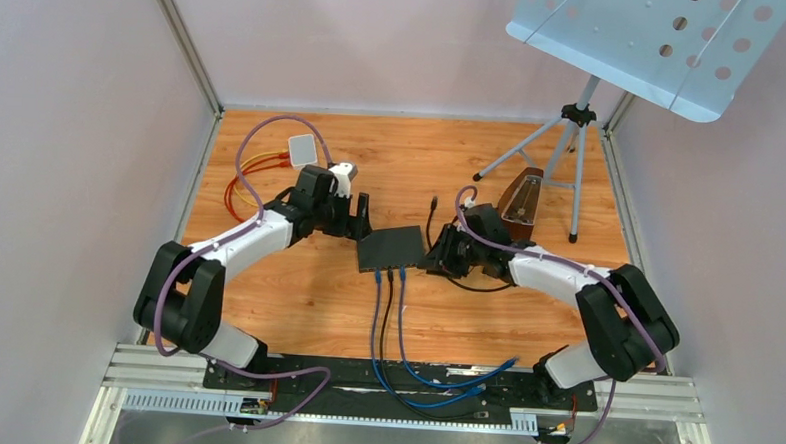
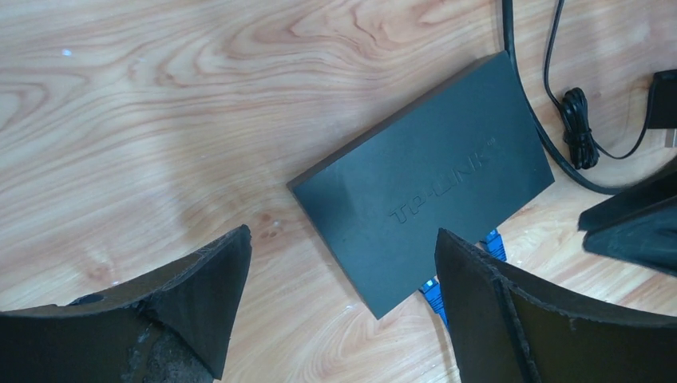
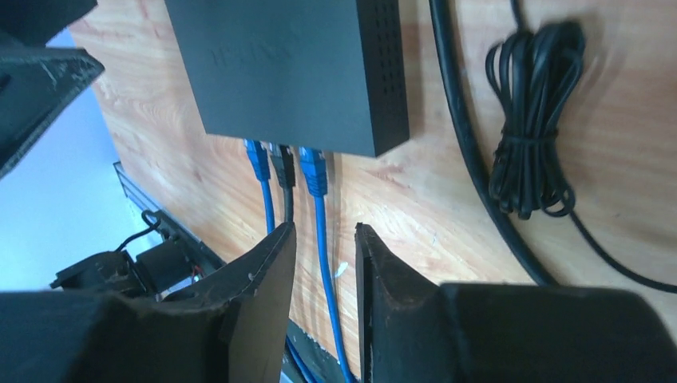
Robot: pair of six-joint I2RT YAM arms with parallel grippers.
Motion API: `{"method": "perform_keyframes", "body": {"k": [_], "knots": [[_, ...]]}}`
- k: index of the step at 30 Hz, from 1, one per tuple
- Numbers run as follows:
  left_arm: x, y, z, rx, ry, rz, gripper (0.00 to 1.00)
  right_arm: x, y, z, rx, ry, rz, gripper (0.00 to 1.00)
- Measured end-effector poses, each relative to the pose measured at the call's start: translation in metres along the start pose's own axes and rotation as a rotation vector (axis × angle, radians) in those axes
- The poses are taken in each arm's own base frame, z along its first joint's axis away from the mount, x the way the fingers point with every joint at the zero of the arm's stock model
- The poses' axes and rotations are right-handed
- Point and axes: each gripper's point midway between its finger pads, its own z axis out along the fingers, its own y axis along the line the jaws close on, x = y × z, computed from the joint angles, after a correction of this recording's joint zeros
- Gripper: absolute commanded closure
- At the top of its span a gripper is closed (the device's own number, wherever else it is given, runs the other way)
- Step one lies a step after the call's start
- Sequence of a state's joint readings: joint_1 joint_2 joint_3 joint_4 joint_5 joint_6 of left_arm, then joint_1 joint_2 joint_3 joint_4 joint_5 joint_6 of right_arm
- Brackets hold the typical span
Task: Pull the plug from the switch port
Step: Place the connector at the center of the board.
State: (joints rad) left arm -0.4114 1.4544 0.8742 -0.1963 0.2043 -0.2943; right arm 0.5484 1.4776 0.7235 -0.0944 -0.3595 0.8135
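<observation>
The switch lies flat near the middle of the counter, its ports facing the near edge. A blue plug, a black plug and a second blue plug are all seated in it, so nothing is pulled yet. The left gripper hovers by the switch's side toward the left edge, fingers wide apart and empty. The right gripper sits toward the right edge, fingers a narrow gap apart over the first blue plug's cable, not clamped on it. The grasp and the pull remain, I'd say.
</observation>
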Motion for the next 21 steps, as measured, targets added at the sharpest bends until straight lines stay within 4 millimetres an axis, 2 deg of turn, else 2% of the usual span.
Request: {"method": "perform_keyframes", "body": {"k": [4,9,13,16,21], "knots": [[0.009,-0.005,0.010,0.041,0.043,-0.015,0.10,0.020,-0.003,0.007,-0.034,0.048,0.065,0.65],[0.015,-0.011,0.014,0.080,0.068,-0.023,0.10,0.019,0.010,0.016,-0.102,0.052,0.089,0.62],[0.018,-0.019,0.012,0.106,0.077,0.042,0.09,0.022,0.007,0.026,-0.101,0.072,0.112,0.61],[0.019,-0.040,0.008,0.131,0.107,0.172,0.09,0.023,0.005,0.030,-0.095,0.076,0.132,0.61],[-0.005,-0.086,0.000,0.205,0.069,0.391,0.12,0.019,0.006,0.035,-0.095,0.058,0.171,0.63]]}}
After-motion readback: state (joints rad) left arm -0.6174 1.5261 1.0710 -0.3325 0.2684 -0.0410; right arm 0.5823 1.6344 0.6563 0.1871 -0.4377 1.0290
